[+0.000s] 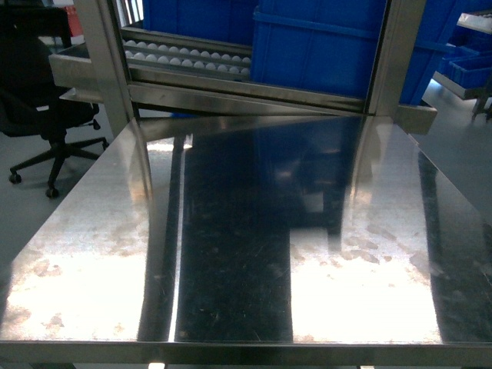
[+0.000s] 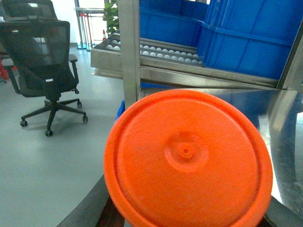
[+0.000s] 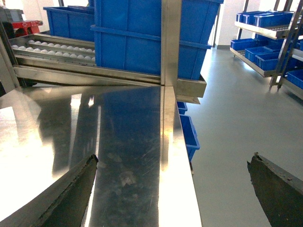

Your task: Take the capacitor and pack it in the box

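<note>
Two task things: neither the capacitor nor the box could be made out in any view.
Nearest thing to the left gripper: an orange disc (image 2: 188, 158), round, matte plastic, with a raised rim ring and a small moulded nub at its centre. Whether it was the capacitor could not be told.
Disc and left gripper: the disc filled the lower left wrist view, between the dark fingers (image 2: 87, 208) of the left gripper (image 2: 187, 218). Its edges hid the fingertips, but the gripper held it.
Right gripper: the right gripper (image 3: 173, 161) stood wide, with nothing between its dark, rough-edged fingers (image 3: 71, 194). It was over the right edge of the surface (image 1: 231, 254).
Surface: brushed stainless steel, flat, scratched and smudged, mirroring the frame behind it.
Frame: steel uprights (image 1: 104, 61) rose at the far edge, with a sloping roller track (image 1: 184, 58) of pale rollers.
Bins: large blue plastic bins (image 1: 315, 46), ribbed and square-cornered, sat on the track.
Floor: smooth grey, with a black mesh office chair (image 2: 45, 56) on castors to the left and shelves of blue bins (image 3: 265, 28) to the right.
</note>
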### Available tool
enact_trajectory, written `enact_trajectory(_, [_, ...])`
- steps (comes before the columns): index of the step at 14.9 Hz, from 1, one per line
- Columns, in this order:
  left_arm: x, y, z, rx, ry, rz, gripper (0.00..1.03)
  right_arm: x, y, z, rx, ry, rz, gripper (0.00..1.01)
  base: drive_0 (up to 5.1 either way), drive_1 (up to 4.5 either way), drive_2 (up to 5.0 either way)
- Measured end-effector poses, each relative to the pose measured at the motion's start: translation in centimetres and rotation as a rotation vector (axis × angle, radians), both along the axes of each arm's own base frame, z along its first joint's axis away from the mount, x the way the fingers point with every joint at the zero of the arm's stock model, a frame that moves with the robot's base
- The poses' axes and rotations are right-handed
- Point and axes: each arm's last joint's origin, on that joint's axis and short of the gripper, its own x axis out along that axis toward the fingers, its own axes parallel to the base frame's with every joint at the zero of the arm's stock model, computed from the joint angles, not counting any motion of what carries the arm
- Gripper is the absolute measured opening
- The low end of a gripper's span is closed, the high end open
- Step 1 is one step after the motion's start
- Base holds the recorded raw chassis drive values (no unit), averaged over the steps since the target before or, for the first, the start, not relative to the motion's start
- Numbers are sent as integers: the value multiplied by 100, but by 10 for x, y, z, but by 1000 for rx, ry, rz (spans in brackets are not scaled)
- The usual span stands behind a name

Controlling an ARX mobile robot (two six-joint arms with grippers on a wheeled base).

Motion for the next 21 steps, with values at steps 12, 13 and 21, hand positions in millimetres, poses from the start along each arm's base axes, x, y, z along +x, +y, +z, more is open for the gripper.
enact_trajectory(12, [0,0,0,0,0,0,44,0,0,0,1,0,0,98,0,0,0])
enact_trajectory(13, [0,0,0,1,0,0,44,0,0,0,1,0,0,98,0,0,0])
enact_trajectory(21, [0,0,0,1,0,0,44,0,0,0,0,-1,0,98,0,0,0])
